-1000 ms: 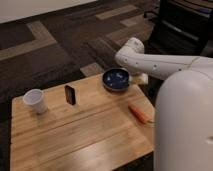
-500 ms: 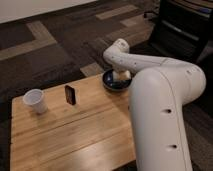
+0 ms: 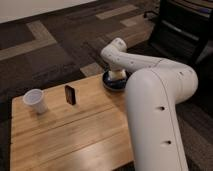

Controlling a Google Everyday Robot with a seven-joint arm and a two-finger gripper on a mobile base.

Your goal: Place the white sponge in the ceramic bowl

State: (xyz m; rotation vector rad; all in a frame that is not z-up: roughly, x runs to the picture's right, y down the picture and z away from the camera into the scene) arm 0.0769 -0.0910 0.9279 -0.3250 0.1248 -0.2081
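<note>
While the big white arm (image 3: 155,105) fills the right side of the view, its gripper (image 3: 118,75) sits right over the ceramic bowl (image 3: 113,83), held above it. Can't tell if the jaws are open or closed, the arm's wrist blocks them. The bowl is dark blue & glossy, at the far right edge of the wooden table (image 3: 70,135). White sponge is just visible at the jaws, over the bowl. Other stuff on the table: a white cup (image 3: 35,100) near the left edge, upright, & a small dark block (image 3: 70,94) standing between cup & bowl, apart from both. Patterned carpet (image 3: 50,50) behind.
</note>
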